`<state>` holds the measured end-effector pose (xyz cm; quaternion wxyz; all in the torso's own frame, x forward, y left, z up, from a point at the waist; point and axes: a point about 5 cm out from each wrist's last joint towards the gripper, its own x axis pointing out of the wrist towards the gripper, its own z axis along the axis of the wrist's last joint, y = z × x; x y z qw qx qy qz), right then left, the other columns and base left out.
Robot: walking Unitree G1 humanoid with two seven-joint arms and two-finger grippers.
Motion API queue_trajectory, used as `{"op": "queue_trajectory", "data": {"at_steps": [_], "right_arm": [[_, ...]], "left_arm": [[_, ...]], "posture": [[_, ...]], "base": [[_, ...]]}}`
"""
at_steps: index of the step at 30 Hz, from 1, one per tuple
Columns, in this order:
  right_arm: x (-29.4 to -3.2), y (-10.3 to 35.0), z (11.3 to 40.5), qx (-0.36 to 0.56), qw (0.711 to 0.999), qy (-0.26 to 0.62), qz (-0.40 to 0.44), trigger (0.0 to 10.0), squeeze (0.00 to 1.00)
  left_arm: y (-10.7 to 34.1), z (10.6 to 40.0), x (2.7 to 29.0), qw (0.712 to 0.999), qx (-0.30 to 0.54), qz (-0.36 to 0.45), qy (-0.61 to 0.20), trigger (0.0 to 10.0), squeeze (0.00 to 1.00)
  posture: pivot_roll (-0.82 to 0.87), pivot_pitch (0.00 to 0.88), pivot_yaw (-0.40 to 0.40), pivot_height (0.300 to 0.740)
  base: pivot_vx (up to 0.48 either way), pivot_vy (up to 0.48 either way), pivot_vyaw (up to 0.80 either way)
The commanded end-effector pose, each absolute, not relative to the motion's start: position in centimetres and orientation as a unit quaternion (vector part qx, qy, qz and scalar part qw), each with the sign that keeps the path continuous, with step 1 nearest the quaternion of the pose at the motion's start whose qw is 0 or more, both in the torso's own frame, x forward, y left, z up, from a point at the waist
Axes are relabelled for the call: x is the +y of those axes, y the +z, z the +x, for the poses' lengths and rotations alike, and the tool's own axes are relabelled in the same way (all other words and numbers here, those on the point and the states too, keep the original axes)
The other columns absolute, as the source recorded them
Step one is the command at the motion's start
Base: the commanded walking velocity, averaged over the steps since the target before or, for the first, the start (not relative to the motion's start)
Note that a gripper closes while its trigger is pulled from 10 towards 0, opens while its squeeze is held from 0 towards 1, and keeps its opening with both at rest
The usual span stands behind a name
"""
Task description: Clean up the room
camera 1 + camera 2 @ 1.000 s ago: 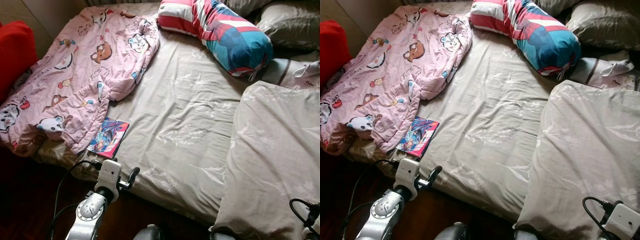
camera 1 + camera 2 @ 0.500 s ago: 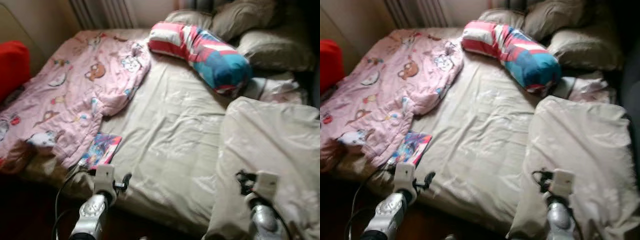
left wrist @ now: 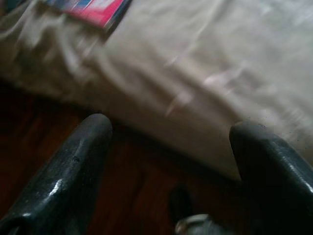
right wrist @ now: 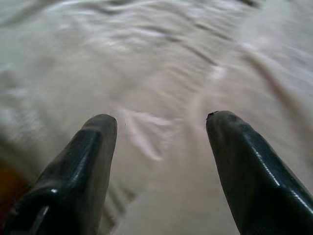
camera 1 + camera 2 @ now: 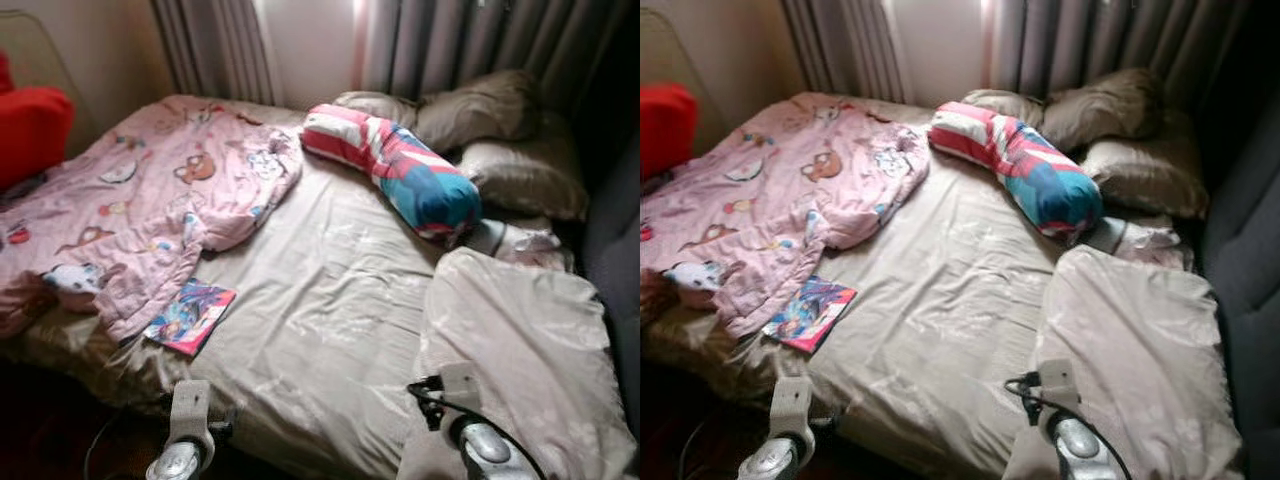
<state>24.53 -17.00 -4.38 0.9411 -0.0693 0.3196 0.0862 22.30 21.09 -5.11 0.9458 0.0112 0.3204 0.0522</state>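
Near the left front edge of the bed (image 5: 330,300), a colourful book (image 5: 190,317) was seen lying flat on the beige sheet, just beside the lower hem of a pink cartoon-print blanket (image 5: 140,210) that was spread crumpled over the bed's left half. A striped red, white and blue bolster (image 5: 395,170) was laid diagonally near the head of the bed, with several brown pillows (image 5: 480,105) stacked behind it against grey curtains (image 5: 470,45). A beige duvet (image 5: 525,350) was laid out flat on the right front part of the bed. A red cushion (image 5: 30,125) was visible beyond the left side of the bed.

The left tool (image 3: 168,142) was held low before the front edge of the mattress, over the dark floor (image 3: 49,132), with its fingers (image 3: 73,166) spread apart and nothing between them; the book was seen beyond it, well apart. The right tool (image 4: 161,142) was held over the beige bedding near the duvet, released as well, its fingers (image 4: 83,161) parted and grasping nothing.
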Motion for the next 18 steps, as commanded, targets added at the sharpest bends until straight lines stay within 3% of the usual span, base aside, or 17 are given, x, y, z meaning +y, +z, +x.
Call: {"op": "queue_trajectory", "data": {"at_steps": [1, 8, 18], "right_arm": [[-16.8, -4.7, 24.2, 0.334, 0.934, 0.098, -0.079, 10.0, 0.0], [-16.8, -6.1, 22.3, 0.372, 0.925, 0.064, -0.051, 10.0, 0.0], [-17.5, -7.6, 19.7, 0.405, 0.912, 0.037, -0.041, 10.0, 0.0]], "left_arm": [[-5.3, 22.0, 21.4, 0.941, 0.333, 0.026, 0.05, 10.0, 0.0], [-6.8, 19.8, 21.7, 0.92, 0.388, 0.039, 0.046, 10.0, 0.0], [-7.8, 18.2, 21.3, 0.905, 0.422, 0.043, 0.04, 10.0, 0.0]], "posture": [[-0.01, 0.0, -0.003, 0.711], [-0.03, 0.0, 0.041, 0.711], [-0.05, 0.044, 0.052, 0.711]], "base": [[0.0, 0.0, 0.0], [0.0, 0.0, 0.0], [0.0, 0.271, 0.0]]}}
